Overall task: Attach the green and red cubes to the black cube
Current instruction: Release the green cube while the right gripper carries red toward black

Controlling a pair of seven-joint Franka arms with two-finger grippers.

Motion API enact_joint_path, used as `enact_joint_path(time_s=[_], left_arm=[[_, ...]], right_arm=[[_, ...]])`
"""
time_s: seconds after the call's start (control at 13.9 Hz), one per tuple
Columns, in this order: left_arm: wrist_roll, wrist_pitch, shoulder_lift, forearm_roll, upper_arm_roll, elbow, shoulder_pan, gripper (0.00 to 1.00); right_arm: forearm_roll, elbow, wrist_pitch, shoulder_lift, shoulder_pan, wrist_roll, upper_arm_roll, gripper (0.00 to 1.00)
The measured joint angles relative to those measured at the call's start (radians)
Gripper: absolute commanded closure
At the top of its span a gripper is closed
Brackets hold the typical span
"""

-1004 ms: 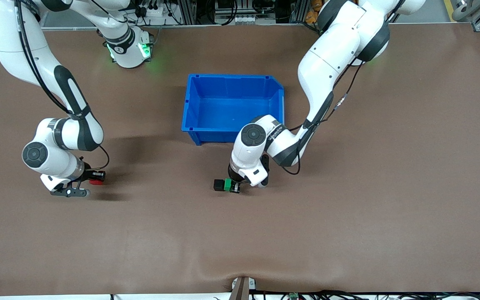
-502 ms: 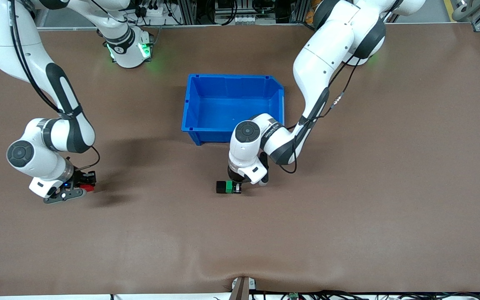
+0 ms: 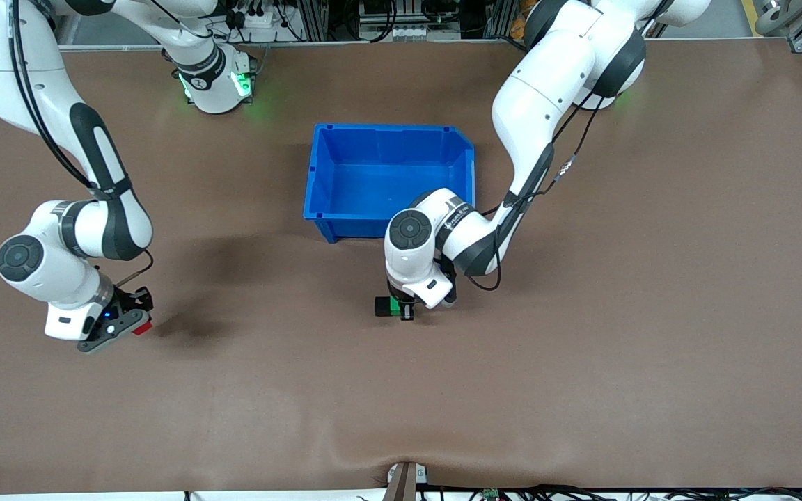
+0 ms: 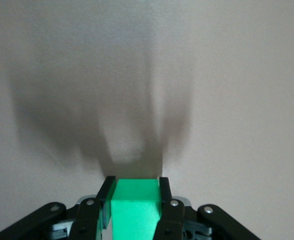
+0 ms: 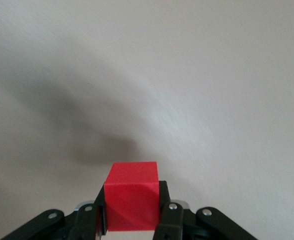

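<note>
My left gripper (image 3: 401, 310) is shut on the green cube (image 3: 393, 304), low over the table, nearer the front camera than the blue bin. The black cube (image 3: 381, 306) sits against the green cube's side toward the right arm's end. In the left wrist view the green cube (image 4: 134, 212) fills the gap between the fingers of the left gripper (image 4: 134, 184); the black cube is hidden there. My right gripper (image 3: 129, 323) is shut on the red cube (image 3: 142, 328), above the table near the right arm's end. The right wrist view shows the red cube (image 5: 132, 200) in the right gripper (image 5: 132, 190).
An empty blue bin (image 3: 319, 174) stands mid-table, farther from the front camera than the green and black cubes. The left arm's wrist leans over the bin's corner. Bare brown table surrounds both grippers.
My right gripper has carried the red cube toward the right arm's end and nearer the front camera. The green and black cubes have shifted together slightly toward the left arm's end.
</note>
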Motion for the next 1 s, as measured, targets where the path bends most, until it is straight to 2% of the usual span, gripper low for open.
enact_joint_path(time_s=[0.14,0.29,0.57,0.72,1.0], left_arm=[[0.035,-0.016,-0.001,-0.015,0.000,0.002,0.003,0.60],[0.050,-0.022,-0.001,-0.016,0.000,0.003,0.003,0.00],[0.129,-0.040,-0.014,-0.020,-0.005,0.006,0.001,0.00],[0.200,-0.104,-0.058,-0.020,-0.004,0.011,0.010,0.00],[0.446,-0.317,-0.214,-0.022,-0.002,0.014,0.060,0.00]], right_arm=[[0.000,0.014,0.000,0.001,0.017,-0.029,0.043,1.00],[0.000,0.022,0.000,0.008,0.025,-0.079,0.097,1.00],[0.000,0.054,0.000,0.046,0.031,-0.261,0.227,1.00],[0.000,0.063,0.000,0.062,0.040,-0.367,0.280,1.00],[0.000,0.088,0.000,0.084,0.127,-0.542,0.302,1.00]])
